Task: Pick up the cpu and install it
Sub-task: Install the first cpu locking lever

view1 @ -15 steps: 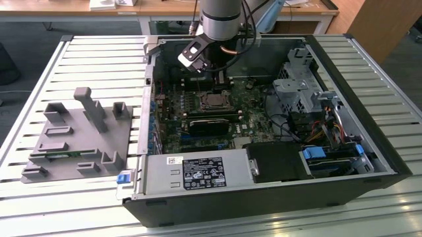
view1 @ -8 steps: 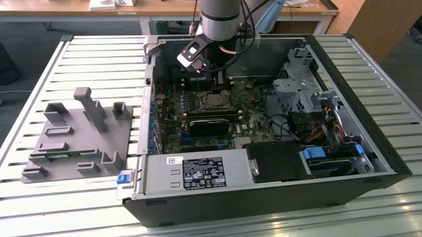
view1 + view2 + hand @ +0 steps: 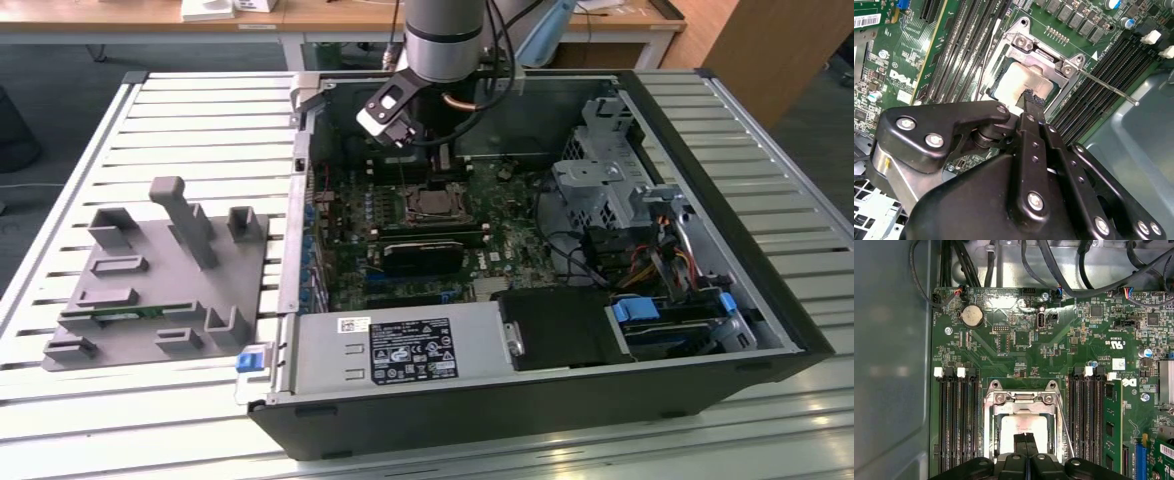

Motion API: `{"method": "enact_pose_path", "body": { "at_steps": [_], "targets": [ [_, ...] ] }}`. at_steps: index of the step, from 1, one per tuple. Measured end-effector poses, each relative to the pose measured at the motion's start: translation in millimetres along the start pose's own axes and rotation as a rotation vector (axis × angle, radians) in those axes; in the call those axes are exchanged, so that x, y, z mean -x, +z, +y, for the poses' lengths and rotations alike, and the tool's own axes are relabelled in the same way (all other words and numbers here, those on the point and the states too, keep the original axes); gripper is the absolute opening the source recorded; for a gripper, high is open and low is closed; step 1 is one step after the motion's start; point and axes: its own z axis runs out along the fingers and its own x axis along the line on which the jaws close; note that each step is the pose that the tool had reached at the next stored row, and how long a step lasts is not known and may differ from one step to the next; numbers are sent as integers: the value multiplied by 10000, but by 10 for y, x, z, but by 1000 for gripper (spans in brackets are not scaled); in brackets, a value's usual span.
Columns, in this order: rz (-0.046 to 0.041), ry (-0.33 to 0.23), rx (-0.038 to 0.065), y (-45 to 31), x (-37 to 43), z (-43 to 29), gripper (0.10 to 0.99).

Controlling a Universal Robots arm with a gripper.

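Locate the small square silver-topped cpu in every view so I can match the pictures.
Exterior view: the small flat square silver-grey cpu sits mid-way along the green motherboard.
Second wrist view: the cpu lies just beyond the tip of the black claw.
First wrist view: the cpu is partly covered by the claw.
Shared landmark: the silver metal socket frame around it.
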Motion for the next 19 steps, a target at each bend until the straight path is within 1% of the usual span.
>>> {"method": "enact_pose_path", "body": {
  "at_steps": [3, 12, 19],
  "targets": [
    [-2, 0, -1, -3, 1, 0, 106],
    [-1, 1, -1, -121, -1, 4, 106],
    [-1, 0, -18, -175, -1, 6, 106]
  ]
}}
